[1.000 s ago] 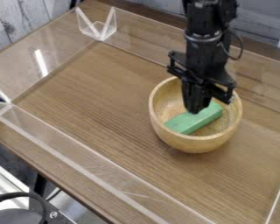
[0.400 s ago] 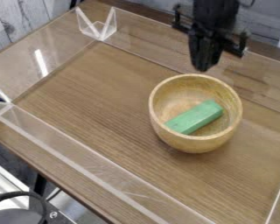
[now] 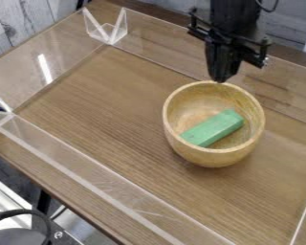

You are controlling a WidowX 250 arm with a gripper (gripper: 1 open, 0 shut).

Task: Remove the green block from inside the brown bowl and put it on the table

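The green block (image 3: 214, 128) lies flat and slanted inside the brown bowl (image 3: 182, 107), which stands on the right half of the table (image 3: 104, 105). My black gripper (image 3: 222, 76) hangs pointing down just above the bowl's far rim. Its fingers are pressed together and hold nothing. There is a clear gap between the fingertips and the block.
Low clear acrylic walls (image 3: 41, 144) edge the tabletop. A clear acrylic bracket (image 3: 107, 27) stands at the back left corner. Dark cables (image 3: 28, 230) lie outside the near-left wall.
The gripper, down inside the bowl at the green block a second ago, has risen above the rim with nothing in it. The block stays in the bowl.
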